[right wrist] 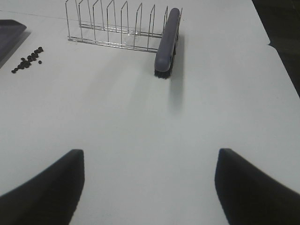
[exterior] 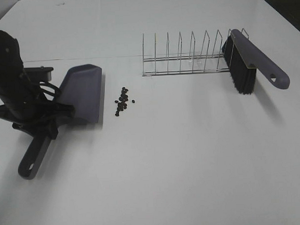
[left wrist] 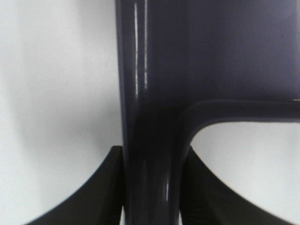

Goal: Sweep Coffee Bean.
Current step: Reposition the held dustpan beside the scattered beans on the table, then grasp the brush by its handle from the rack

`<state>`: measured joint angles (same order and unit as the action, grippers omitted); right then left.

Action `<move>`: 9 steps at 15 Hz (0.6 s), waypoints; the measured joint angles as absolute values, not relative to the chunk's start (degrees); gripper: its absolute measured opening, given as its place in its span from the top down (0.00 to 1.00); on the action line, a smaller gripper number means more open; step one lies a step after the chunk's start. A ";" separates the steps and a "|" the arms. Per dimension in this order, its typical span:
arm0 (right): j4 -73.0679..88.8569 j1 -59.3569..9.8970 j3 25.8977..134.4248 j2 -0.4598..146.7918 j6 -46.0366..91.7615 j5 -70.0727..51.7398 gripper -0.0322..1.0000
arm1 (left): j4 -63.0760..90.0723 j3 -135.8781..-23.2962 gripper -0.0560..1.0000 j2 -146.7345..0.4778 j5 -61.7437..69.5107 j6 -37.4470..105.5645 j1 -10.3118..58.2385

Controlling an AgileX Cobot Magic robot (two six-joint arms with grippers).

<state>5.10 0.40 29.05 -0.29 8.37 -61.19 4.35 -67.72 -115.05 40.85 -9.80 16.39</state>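
The coffee bean cluster lies loosely scattered on the white table, just right of the grey dustpan's mouth. The beans also show in the right wrist view, beside a corner of the dustpan. My left gripper is shut on the dustpan's handle, one dark finger on each side. From above, that gripper sits where the handle meets the pan. My right gripper hangs open over bare table, holding nothing; it is out of the high view.
A wire rack stands at the back of the table. A grey brush with black bristles leans against its right end, bristles down. The brush and rack lie ahead of my right gripper. The table's right edge is near.
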 joint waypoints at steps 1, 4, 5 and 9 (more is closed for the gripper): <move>5.10 0.40 29.05 -0.29 8.37 -61.19 0.27 | 4.35 -67.72 0.70 -112.70 40.79 -10.03 16.39; 5.10 0.40 29.05 -0.29 8.37 -61.19 0.27 | 4.35 -67.72 0.70 -110.58 41.48 -10.20 16.39; 5.10 0.40 29.05 -0.29 8.37 -61.19 0.27 | 4.35 -67.72 0.70 -110.52 41.94 -10.20 16.39; 4.81 0.40 29.05 0.00 8.19 -61.13 0.28 | 4.35 -67.72 0.70 -110.52 42.17 -10.26 16.39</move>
